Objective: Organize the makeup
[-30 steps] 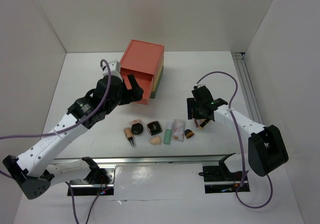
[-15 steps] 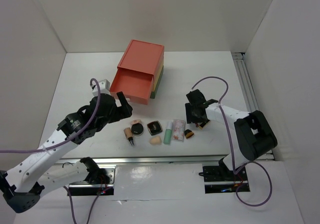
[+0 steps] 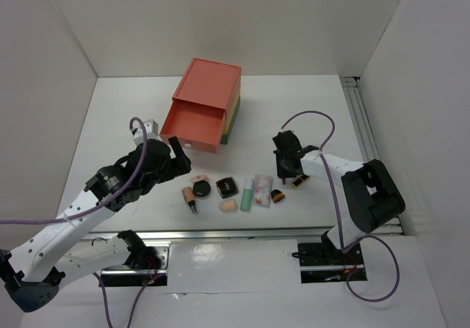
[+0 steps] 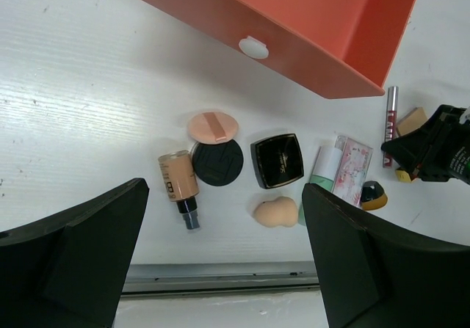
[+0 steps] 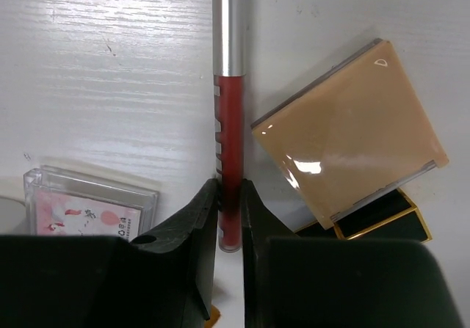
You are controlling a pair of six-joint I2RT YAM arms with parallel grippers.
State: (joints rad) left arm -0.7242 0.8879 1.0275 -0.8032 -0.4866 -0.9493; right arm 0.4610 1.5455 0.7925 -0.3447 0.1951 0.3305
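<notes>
The red lip gloss tube lies flat on the surface at the right end of the makeup row, and the right tool is clamped on it close to its near end. With most of the tube's length sticking out past the grip, it could pivot or slip as it rises. The tan square compact sits right against the tube on its right and rests on a gold-edged black box, so a lift could nudge either. The pink sachet lies just left of the fingers. The open red drawer is far and left. The left tool, jaws wide apart and empty, hovers to the left of the round black compact near that drawer, so it may get in the way.
</notes>
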